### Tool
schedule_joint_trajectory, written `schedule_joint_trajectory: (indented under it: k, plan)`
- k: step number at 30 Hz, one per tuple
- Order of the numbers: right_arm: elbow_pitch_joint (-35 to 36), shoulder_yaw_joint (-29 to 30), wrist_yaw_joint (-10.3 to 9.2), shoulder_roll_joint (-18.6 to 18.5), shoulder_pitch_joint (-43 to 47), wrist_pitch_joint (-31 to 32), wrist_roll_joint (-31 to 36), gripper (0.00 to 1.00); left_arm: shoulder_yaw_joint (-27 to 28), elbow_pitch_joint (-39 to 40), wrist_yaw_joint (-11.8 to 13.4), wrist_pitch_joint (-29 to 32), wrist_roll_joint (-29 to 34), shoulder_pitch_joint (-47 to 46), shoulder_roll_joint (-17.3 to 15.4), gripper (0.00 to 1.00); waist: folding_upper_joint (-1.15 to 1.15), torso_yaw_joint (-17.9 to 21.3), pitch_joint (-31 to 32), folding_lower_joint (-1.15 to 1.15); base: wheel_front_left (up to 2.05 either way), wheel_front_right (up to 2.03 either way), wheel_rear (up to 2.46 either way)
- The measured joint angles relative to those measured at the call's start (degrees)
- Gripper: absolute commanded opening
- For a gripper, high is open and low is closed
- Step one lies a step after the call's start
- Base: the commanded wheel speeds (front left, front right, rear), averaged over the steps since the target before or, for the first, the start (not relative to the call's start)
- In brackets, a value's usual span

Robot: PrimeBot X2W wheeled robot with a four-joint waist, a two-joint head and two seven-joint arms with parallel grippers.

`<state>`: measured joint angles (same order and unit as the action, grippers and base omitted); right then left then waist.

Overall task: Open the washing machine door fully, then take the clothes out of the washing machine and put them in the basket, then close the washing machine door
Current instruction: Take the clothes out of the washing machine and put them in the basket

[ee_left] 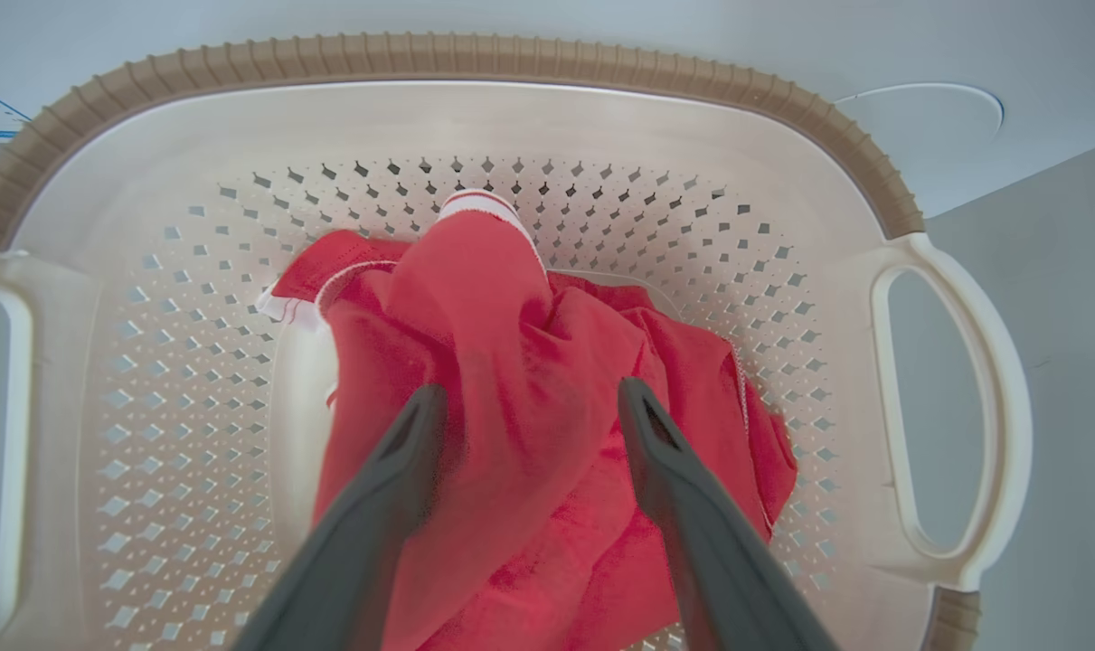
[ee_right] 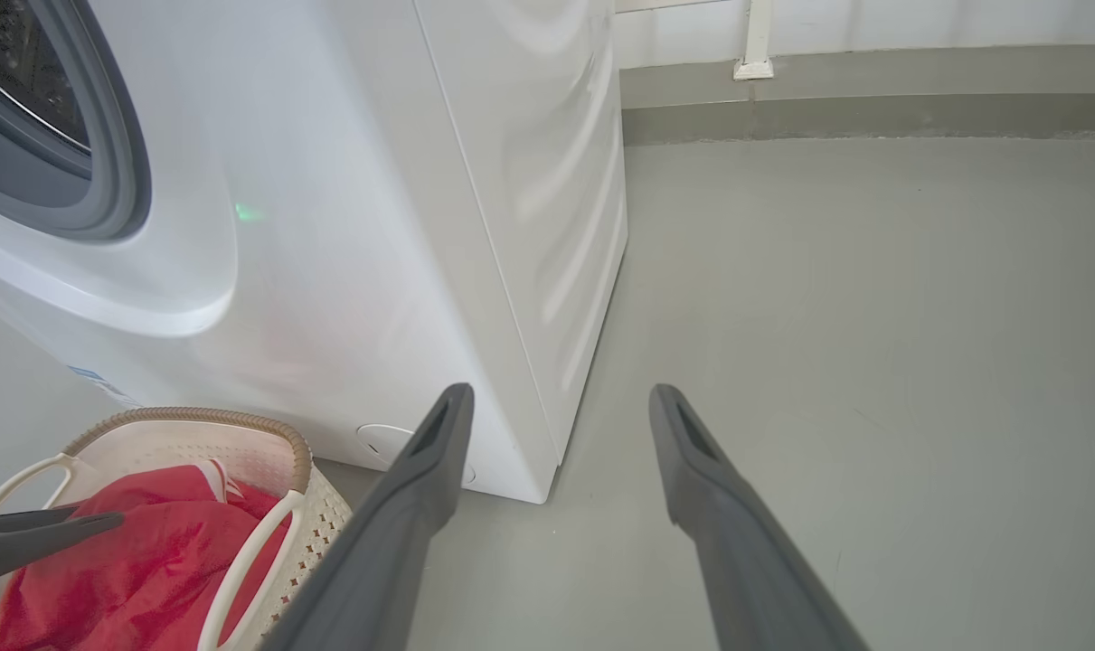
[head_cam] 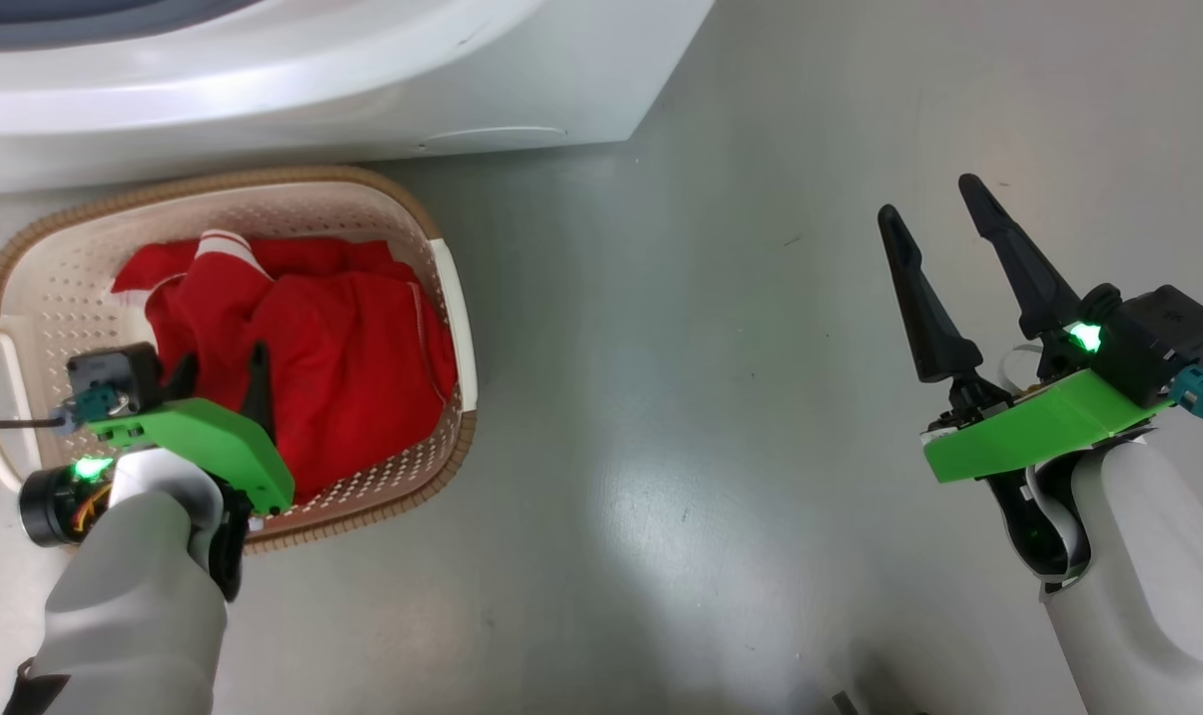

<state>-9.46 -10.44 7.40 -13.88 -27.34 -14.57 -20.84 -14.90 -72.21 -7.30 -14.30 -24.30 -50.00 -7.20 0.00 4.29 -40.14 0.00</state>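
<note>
Robot at the washing machine [head_cam: 363, 79]: the clothes [head_cam: 353, 357] are lying in a red heap inside the basket [head_cam: 263, 179]. The basket is sitting on the grey floor [head_cam: 710, 397] just in front of the machine, on the robot's left. A white-trimmed band is poking up from the heap toward the basket's far wall.

The left gripper [head_cam: 222, 369] is hanging over the near side of the basket. Its two dark fingers [ee_left: 393, 470] are standing spread apart and pointing down at the heap. In the left wrist view, red cloth is showing between and beneath them, and they are not pinching it. Whether the tips are touching the cloth cannot be told.

The right gripper [head_cam: 929, 199] is hovering over bare floor on the robot's right, well apart from the basket. Its fingers are likewise spread wide and gripping nothing.

In the right wrist view, the machine's white front is rising at the left, with a grey gasket [ee_right: 122, 163] ringing the dark drum mouth in the upper left corner. A small round flap [ee_right: 380, 440] is showing low on the front panel, near the machine's corner. The basket is standing just beside that flap, with one cream handle [head_cam: 459, 328] facing the open floor and the brown rim curving round behind the heap.
</note>
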Motion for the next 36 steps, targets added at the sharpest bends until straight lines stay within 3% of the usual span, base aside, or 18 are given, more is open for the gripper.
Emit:
schedule_joint_trajectory:
  k: [22,36]
  plan:
    - [-0.69,0.01,0.0,-0.53,0.65,0.0,0.0,1.0,3.14,10.47,-0.01,0.0,-2.18,3.93,-1.01,1.0,0.0,-1.58,4.8,0.0,0.0,0.0,0.0]
    - [-1.03,0.12,0.0,-1.01,1.91,0.0,0.0,1.0,8.67,20.92,-0.01,0.0,2.7,9.21,-1.16,1.0,0.0,-2.27,8.39,0.0,0.0,0.0,0.0]
